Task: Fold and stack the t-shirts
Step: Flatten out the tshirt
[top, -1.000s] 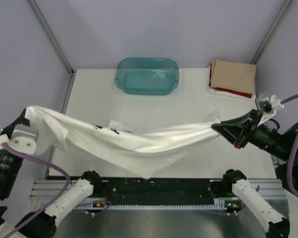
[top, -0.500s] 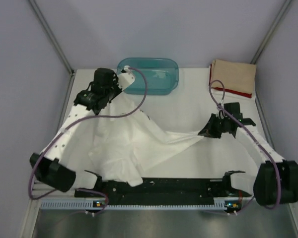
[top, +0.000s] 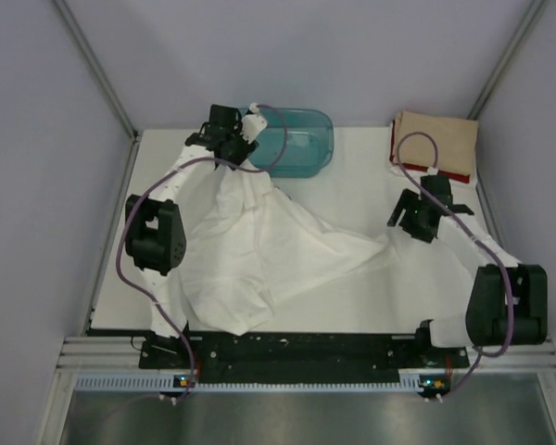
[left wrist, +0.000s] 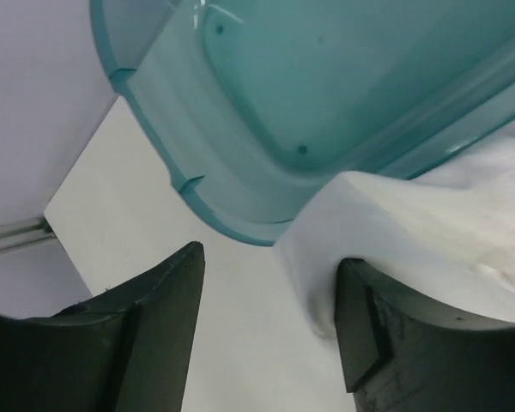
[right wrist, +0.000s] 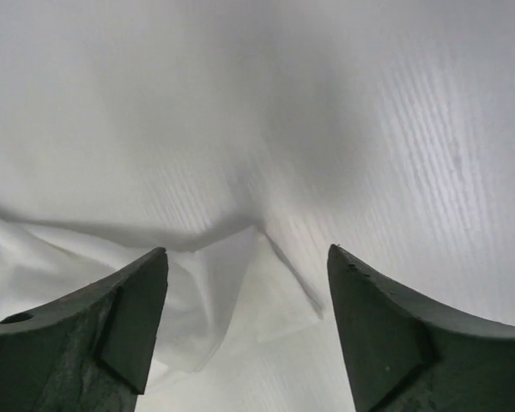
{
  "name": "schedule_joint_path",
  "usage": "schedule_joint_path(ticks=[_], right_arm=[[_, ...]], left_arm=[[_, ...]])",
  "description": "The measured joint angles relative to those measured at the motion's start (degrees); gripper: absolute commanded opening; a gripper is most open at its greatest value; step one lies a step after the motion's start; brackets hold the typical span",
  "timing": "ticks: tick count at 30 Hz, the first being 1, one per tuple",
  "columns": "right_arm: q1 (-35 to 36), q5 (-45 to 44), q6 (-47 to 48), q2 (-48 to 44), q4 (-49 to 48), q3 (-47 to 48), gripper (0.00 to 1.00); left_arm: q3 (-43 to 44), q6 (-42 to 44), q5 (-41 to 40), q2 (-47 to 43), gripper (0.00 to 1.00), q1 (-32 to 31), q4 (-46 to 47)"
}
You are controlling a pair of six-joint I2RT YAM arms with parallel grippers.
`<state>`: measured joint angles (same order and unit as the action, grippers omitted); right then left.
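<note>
A white t-shirt [top: 259, 250] lies crumpled and partly spread on the table, running from beside the tub down to the front edge. My left gripper [top: 241, 148] is at the shirt's far corner, next to the tub's left end. Its jaws are open, and a fold of the white cloth [left wrist: 429, 223] leans against the right finger [left wrist: 386, 343]. My right gripper [top: 398, 222] hovers open over the shirt's right corner [right wrist: 266, 283], holding nothing. A folded tan t-shirt [top: 435, 139] rests on a red t-shirt [top: 431, 173] at the back right.
A translucent teal tub [top: 292, 148] stands at the back centre, and its rim [left wrist: 232, 215] is close above my left fingers. The left arm's links lie over the shirt's left side. The table's front edge rail [top: 287, 348] runs just below the shirt.
A second ago both grippers held the white shirt stretched in the air. It now lies on the table, the left arm has swung inward over it, the right has come down at its right corner, and both jaws have opened and let go.
</note>
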<state>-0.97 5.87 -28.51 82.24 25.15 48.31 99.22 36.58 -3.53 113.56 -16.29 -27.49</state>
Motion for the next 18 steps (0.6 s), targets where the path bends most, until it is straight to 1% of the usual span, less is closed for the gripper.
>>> schedule_joint_path(ticks=[2, 4, 5, 8, 10, 11, 13, 16, 18], right_arm=[[3.8, -8.0, 1.5, -4.9, 0.5, 0.3, 0.80], [8.7, -14.6, 3.0, -10.4, 1.2, 0.6, 0.80], [10.7, -16.6, 4.0, -12.9, 1.5, 0.8, 0.78], [16.9, -19.8, 8.7, -18.2, 0.8, 1.4, 0.69], [24.4, -20.8, 12.8, -19.7, -0.4, 1.5, 0.62], [29.0, -20.2, 14.7, -19.8, -1.5, 1.6, 0.56], [38.9, -17.6, 18.5, -18.6, -4.1, 1.6, 0.51], [50.2, -15.0, 21.9, -13.6, -7.5, 2.1, 0.49], [56.3, -13.0, 23.8, -7.4, -8.8, 4.2, 0.47]], left_arm=[[2.6, -1.1, 0.8, 1.0, 0.99, 1.5, -0.8], [3.8, -2.2, 1.4, 0.5, 0.99, 3.4, -1.8], [4.2, -2.5, 1.6, 0.0, 0.99, 4.3, -2.3], [5.0, -2.8, 3.0, -2.1, 0.99, 7.0, -5.0], [5.1, -2.8, 4.0, -3.7, 0.99, 8.8, -6.5], [5.1, -2.8, 4.8, -4.9, 0.99, 9.9, -7.5], [5.1, -2.9, 6.6, -6.8, 0.99, 11.9, -8.9], [4.2, -3.0, 9.2, -10.3, 0.99, 15.8, -10.2], [1.8, -2.9, 10.8, -13.4, 0.99, 18.7, -10.4]])
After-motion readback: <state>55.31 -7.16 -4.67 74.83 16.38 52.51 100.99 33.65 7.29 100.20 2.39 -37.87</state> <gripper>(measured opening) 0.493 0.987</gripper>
